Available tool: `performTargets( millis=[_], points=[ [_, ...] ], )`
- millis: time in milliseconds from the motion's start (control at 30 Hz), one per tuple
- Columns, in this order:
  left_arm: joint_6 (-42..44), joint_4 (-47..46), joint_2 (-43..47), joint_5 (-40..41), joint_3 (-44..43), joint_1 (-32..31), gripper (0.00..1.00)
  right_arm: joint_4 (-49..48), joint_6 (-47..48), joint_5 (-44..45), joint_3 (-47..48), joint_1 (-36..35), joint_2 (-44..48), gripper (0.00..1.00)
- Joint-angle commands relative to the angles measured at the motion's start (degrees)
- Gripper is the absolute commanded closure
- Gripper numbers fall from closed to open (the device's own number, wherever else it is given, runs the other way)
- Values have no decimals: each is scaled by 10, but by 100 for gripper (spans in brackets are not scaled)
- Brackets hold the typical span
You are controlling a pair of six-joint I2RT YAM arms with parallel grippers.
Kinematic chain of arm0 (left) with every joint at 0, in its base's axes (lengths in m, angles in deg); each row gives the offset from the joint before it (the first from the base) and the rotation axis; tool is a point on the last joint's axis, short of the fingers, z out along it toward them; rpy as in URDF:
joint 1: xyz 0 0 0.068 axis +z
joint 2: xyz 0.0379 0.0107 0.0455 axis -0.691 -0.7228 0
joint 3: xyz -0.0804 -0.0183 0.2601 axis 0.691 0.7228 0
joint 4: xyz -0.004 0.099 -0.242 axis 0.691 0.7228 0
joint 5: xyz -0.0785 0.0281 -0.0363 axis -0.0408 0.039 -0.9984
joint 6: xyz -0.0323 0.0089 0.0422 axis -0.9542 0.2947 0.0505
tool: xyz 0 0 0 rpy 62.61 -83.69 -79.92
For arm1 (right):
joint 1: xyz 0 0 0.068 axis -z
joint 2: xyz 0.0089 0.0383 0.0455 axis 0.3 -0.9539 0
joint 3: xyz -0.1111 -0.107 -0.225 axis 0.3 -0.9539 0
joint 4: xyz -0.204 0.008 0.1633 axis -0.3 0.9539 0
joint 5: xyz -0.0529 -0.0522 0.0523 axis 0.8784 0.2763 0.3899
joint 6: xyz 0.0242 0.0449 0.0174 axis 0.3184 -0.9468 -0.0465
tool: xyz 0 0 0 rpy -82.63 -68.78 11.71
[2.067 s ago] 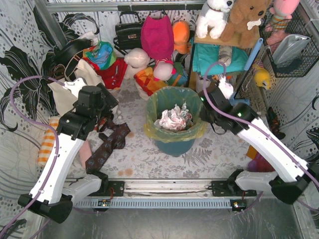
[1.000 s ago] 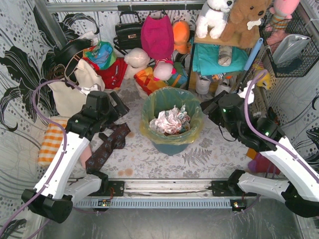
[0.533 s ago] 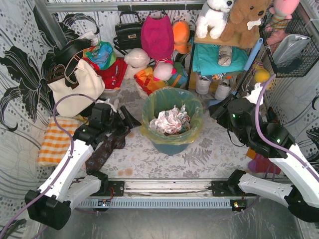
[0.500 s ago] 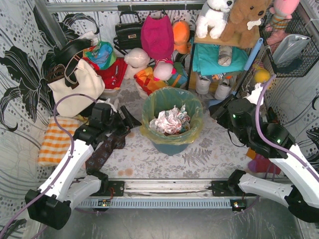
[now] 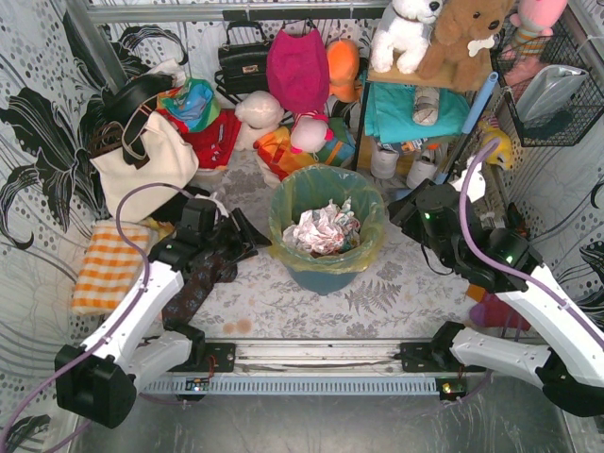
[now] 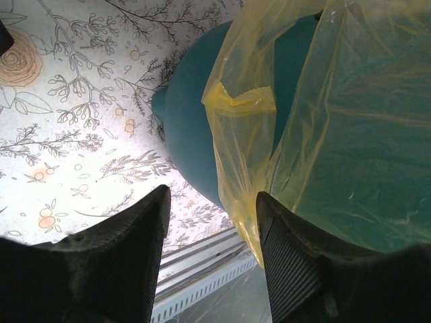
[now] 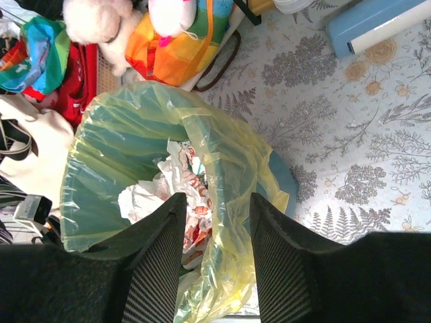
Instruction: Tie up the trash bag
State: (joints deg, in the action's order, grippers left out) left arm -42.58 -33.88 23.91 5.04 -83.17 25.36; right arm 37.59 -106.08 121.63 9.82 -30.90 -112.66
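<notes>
The yellow-green trash bag (image 5: 368,245) lines a teal bin (image 5: 326,276) in the middle of the floor, its rim folded over the bin's edge, with crumpled white paper (image 5: 324,226) inside. My left gripper (image 5: 253,233) is open and empty, low beside the bin's left side; in the left wrist view the bag's skirt (image 6: 323,134) hangs over the teal wall (image 6: 195,134) between and beyond my fingers (image 6: 135,242). My right gripper (image 5: 401,209) is open and empty just right of the bag's rim; in the right wrist view the folded rim (image 7: 229,202) lies between its jaws.
A cream tote bag (image 5: 142,170) and an orange checked cloth (image 5: 102,269) lie at the left. Dark patterned cloth (image 5: 193,283) lies under my left arm. Bags and plush toys (image 5: 297,75) crowd the back; a shelf (image 5: 415,104) and wire basket (image 5: 552,85) stand at the right.
My left gripper has dropped and moved right toward the bin's left side. My right gripper swung back from the rim to the right, then came in a little toward the rim again.
</notes>
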Motion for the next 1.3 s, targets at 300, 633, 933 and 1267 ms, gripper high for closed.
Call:
performTargets(
  millis=[300,633,933,1267],
  points=[
    [-44,-122,-8,-48,41,-13,43,-25,0,-15,-33,-2,6,59],
    [-27,-89,4,-19,11,-22,100,-2,10,0,-56,-1,6,58],
    [3,-13,27,28,-63,-27,100,39,-5,61,-108,2,48,43],
    [22,29,38,47,-97,-26,100,-125,86,-240,-240,210,73,38]
  ],
)
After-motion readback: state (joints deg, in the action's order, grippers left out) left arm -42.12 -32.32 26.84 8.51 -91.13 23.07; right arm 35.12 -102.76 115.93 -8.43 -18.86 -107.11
